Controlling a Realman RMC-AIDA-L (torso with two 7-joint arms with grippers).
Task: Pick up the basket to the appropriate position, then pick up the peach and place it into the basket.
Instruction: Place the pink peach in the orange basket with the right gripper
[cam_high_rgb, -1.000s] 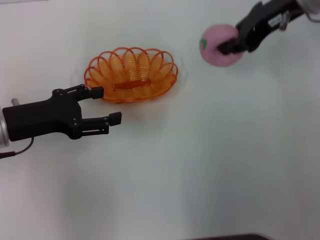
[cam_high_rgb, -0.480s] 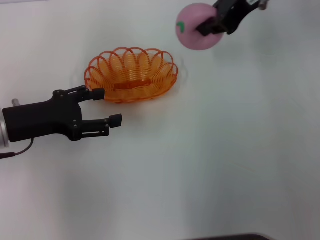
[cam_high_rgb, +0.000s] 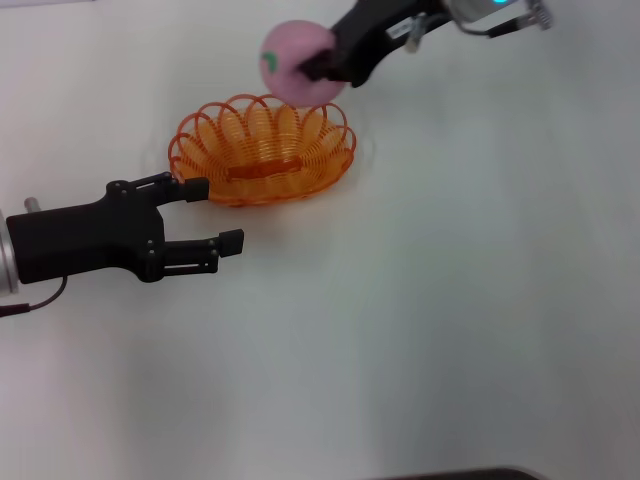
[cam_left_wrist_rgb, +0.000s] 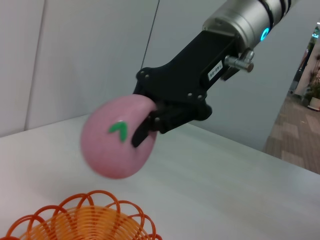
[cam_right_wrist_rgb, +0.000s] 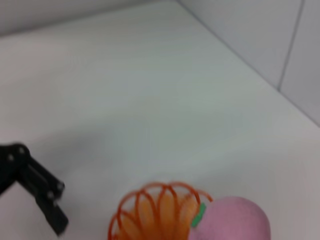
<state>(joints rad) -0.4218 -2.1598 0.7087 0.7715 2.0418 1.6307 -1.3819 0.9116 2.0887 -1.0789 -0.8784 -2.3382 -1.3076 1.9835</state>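
The orange wire basket (cam_high_rgb: 262, 150) sits on the white table at the upper left of the head view. My right gripper (cam_high_rgb: 318, 66) is shut on the pink peach (cam_high_rgb: 292, 62) and holds it in the air above the basket's far rim. The left wrist view shows the peach (cam_left_wrist_rgb: 119, 137) held by that gripper (cam_left_wrist_rgb: 150, 122) above the basket's rim (cam_left_wrist_rgb: 82, 221). The right wrist view shows the peach (cam_right_wrist_rgb: 232, 220) beside the basket (cam_right_wrist_rgb: 157, 210). My left gripper (cam_high_rgb: 218, 213) is open and empty, close to the basket's near left side; it also shows in the right wrist view (cam_right_wrist_rgb: 37, 192).
The white table (cam_high_rgb: 430, 300) stretches out to the right of the basket and toward me. A pale wall (cam_left_wrist_rgb: 75, 55) stands behind the table in the left wrist view.
My right gripper has carried the peach to the left, from right of the basket to above its far rim. The left arm and the basket have not moved.
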